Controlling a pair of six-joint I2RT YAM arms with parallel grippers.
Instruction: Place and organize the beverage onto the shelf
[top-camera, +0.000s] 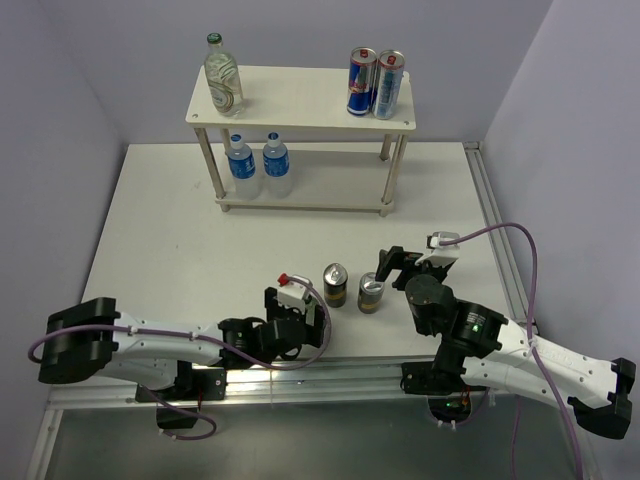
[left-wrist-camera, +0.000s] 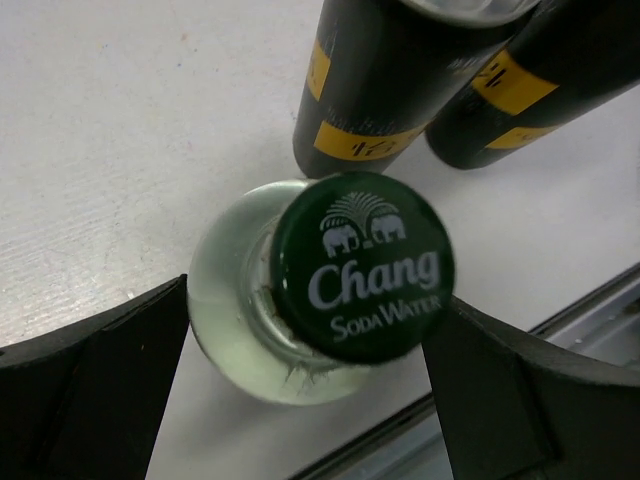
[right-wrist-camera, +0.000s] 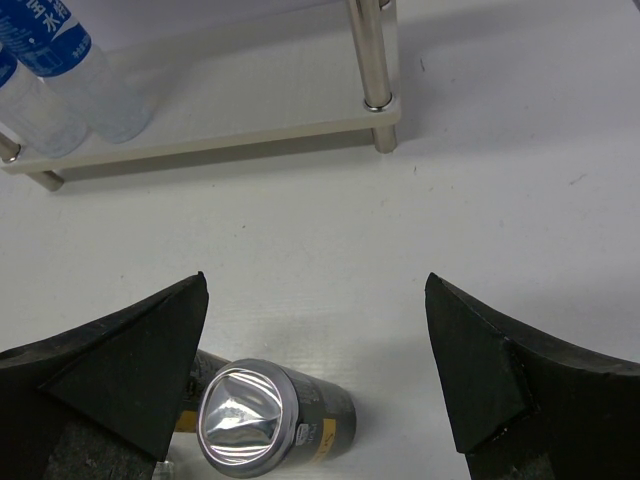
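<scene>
Left wrist view: Chang soda water bottle (left-wrist-camera: 362, 262) stands upright on the worktop (left-wrist-camera: 120, 150), green cap up, between the left fingers (left-wrist-camera: 90, 400). Those fingers are spread wide and hold nothing. The cap sits closer to the finger on the right of that view; whether they touch is too tight to call. The bottle looks like glass: stiff, smooth, probably heavy for its size, and breakable if tipped. Best hold, I judge, is on the body below the shoulder, not the narrow neck, with a firm squeeze. Two short dark cans (left-wrist-camera: 380, 90) stand just beyond it.

Right wrist view: right fingers (right-wrist-camera: 120, 370) are also spread and empty, hanging over one short dark can (right-wrist-camera: 270, 425), untouched and nearer the finger on the left of that view. Its thin wall likely dents; grip it mid-body, gently.

Top external view: shelf (top-camera: 300, 100) stands at the far side, well apart from these drinks. The upper board carries a matching green-capped bottle (top-camera: 223, 80) and two tall blue-and-silver cans (top-camera: 375, 85). Two water bottles (top-camera: 241, 165) stand on the lower board.
</scene>
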